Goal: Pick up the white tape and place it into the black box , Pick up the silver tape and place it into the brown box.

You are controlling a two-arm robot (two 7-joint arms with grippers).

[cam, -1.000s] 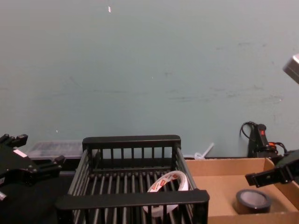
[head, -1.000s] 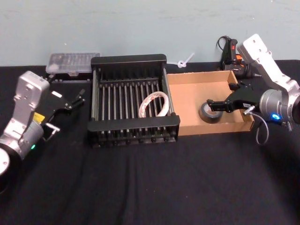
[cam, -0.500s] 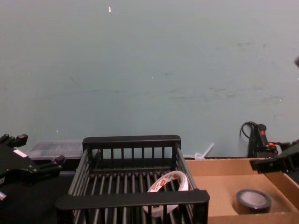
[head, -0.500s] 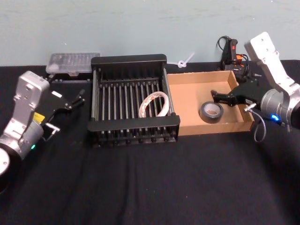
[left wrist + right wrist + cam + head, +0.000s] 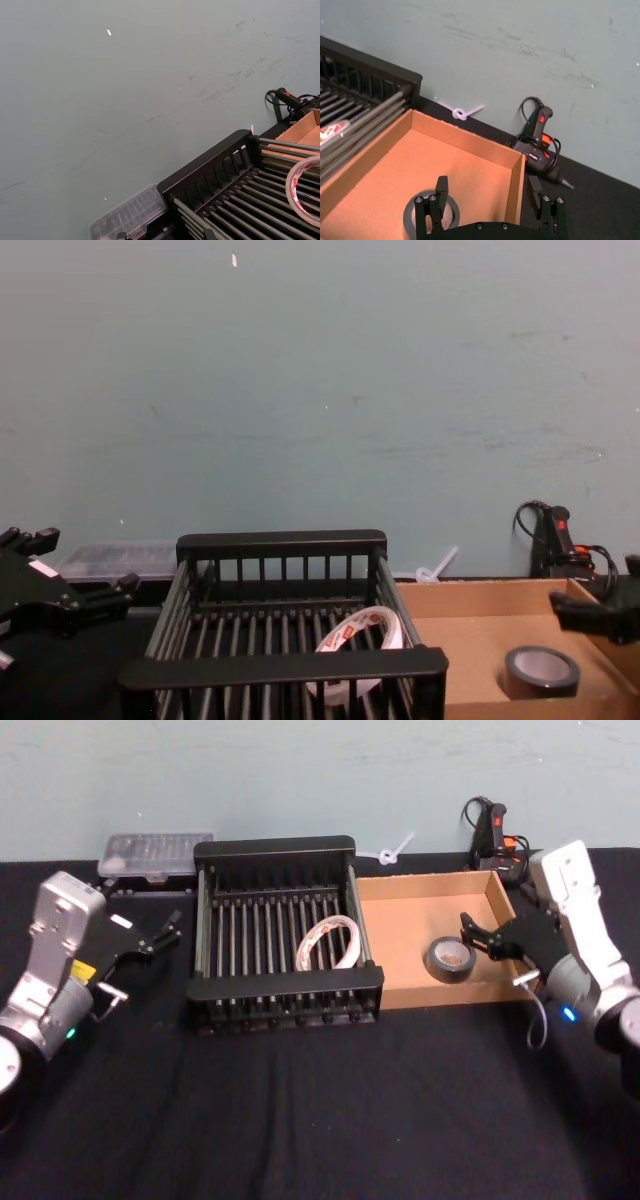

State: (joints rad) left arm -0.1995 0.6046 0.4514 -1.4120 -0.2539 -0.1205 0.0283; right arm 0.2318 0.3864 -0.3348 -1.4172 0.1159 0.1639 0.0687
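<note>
The right hand [image 5: 487, 937] has let go of the silver tape [image 5: 450, 958] and pulled back over the right wall of the brown box [image 5: 400, 892], fingers spread and empty. The roll lies flat inside. The white tape [image 5: 328, 942] leans in the black box [image 5: 275, 850]. The left hand [image 5: 150, 935] sits parked, released. Both placements look done.

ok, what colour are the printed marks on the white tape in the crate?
Red, on the white tape leaning in the black box; clearest in the chest view.
</note>
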